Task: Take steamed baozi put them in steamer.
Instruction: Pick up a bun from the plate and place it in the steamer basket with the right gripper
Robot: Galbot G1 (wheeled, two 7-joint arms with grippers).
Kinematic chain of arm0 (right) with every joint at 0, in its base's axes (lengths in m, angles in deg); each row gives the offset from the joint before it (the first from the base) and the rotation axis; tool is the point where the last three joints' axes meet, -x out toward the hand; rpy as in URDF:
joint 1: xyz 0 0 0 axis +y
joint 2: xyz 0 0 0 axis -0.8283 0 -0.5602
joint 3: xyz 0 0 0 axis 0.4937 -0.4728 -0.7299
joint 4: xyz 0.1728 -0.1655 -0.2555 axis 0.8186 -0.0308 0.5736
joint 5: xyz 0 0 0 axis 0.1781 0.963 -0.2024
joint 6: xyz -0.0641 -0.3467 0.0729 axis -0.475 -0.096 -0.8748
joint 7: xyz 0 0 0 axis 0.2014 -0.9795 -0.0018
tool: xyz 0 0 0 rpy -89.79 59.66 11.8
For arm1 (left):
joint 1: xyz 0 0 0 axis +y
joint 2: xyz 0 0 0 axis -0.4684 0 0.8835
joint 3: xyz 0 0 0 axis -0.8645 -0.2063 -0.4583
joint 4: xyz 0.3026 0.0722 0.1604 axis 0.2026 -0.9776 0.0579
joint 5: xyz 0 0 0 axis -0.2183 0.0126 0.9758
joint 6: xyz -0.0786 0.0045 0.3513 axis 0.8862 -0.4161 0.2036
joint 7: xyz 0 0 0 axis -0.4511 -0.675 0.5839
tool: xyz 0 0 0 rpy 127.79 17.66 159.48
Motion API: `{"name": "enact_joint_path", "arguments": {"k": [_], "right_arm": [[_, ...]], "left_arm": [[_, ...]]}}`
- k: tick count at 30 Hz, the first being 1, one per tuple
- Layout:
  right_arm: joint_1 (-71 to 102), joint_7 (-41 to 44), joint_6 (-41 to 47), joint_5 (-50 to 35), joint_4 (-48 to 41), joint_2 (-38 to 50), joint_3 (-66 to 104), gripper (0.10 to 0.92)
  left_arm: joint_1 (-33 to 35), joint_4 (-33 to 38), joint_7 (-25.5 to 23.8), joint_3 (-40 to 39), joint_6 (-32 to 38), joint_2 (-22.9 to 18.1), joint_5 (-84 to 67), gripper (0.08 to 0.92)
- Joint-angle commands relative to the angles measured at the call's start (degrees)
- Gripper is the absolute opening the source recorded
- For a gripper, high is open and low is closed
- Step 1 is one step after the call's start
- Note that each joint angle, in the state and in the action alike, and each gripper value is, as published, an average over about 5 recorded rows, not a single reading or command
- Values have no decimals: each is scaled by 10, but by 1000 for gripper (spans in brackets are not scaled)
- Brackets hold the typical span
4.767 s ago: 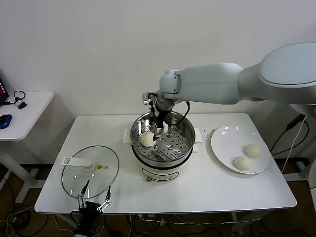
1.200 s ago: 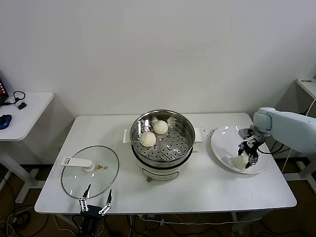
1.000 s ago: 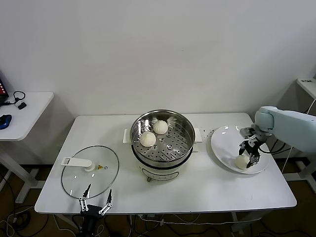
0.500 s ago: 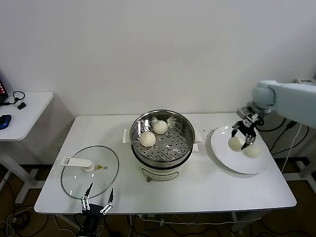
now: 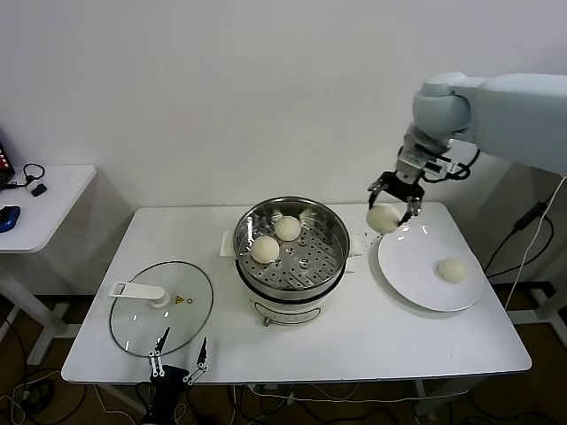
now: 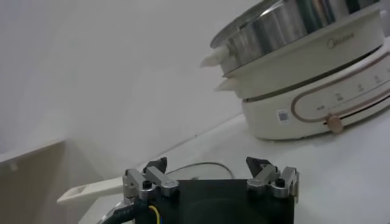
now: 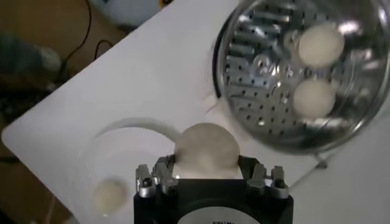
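Note:
My right gripper (image 5: pixel 392 208) is shut on a cream-white baozi (image 5: pixel 384 218) and holds it in the air between the plate (image 5: pixel 416 274) and the steamer (image 5: pixel 330 235). In the right wrist view that baozi (image 7: pixel 206 148) sits between the fingers. Two baozi (image 5: pixel 265 249) (image 5: pixel 287 227) lie on the steamer's perforated floor, also seen in the right wrist view (image 7: pixel 320 45) (image 7: pixel 314 97). One baozi (image 5: pixel 453 270) stays on the white plate. My left gripper (image 5: pixel 178 363) is open at the table's front edge, near the lid.
A glass lid (image 5: pixel 190 305) with a white handle (image 5: pixel 137 289) lies flat on the table's left. A small side table (image 5: pixel 40 199) with a cable stands at far left. The wall is close behind the table.
My right gripper closed on a baozi on the plate, lifted it and carried it up and left toward the steamer. One baozi stays on the plate.

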Motion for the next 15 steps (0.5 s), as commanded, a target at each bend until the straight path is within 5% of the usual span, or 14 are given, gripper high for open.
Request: {"name": "enact_joint_path", "arguments": {"k": [1,15], "right_arm": [[32,-49,-48,86,73,-80,83,696],[171,-69,13,112,9,-163,104,696]], "left_arm": [[2,4,0,2,0,-1,-1,823],[3,6,0,9,0,-1,-3,823]]}}
